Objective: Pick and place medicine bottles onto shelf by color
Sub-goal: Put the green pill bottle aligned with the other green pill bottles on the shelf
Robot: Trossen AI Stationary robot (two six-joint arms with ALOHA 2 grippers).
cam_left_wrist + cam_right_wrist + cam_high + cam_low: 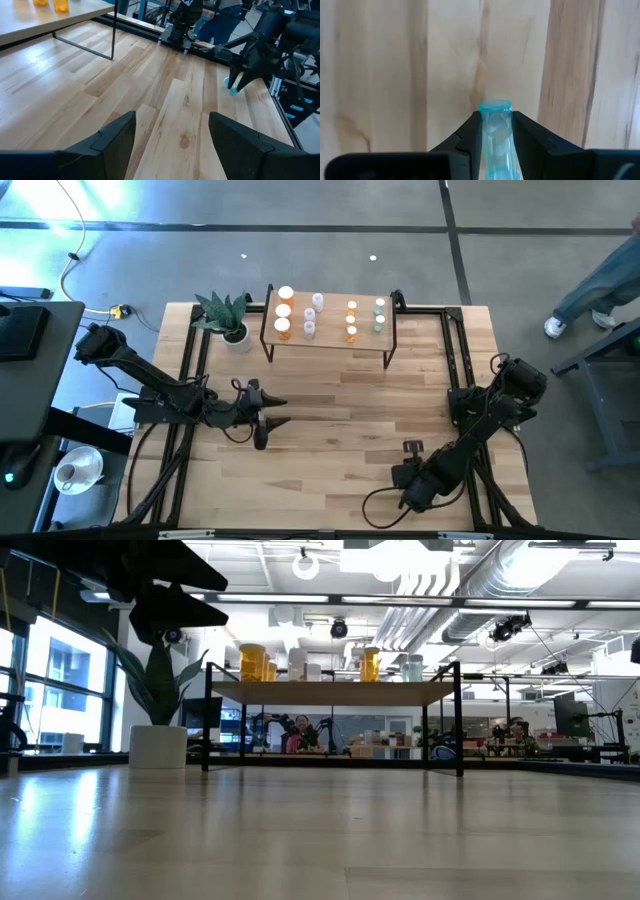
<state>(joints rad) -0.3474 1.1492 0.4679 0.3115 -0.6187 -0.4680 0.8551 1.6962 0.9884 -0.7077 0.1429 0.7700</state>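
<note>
The light-wood shelf [330, 340] stands at the table's far side and carries several medicine bottles: orange ones [283, 311] at its left, white ones [310, 314], small orange ones [351, 320] and pale green ones [379, 314] at its right. They also show on the shelf in the low view [252, 662]. My right gripper [412, 448] is at the near right of the table, pointing down, shut on a pale blue-green see-through bottle [495, 135]. My left gripper [275, 418] is open and empty at the table's left middle, above bare wood [172, 135]. My right gripper pinches the bottle's body [495, 131] between its two fingers, one on each side. The fingers come from above, pointing down, and the bottle lies across their tips, roughly level, its round end [495, 106] pointing sideways. I cannot tell whether the bottle touches the table.
A potted green plant [228, 315] in a white pot stands left of the shelf. Black frame rails [455, 350] run along the table's left and right sides. A person's legs [600, 270] show on the floor at the far right. Bare wood lies between the arms.
</note>
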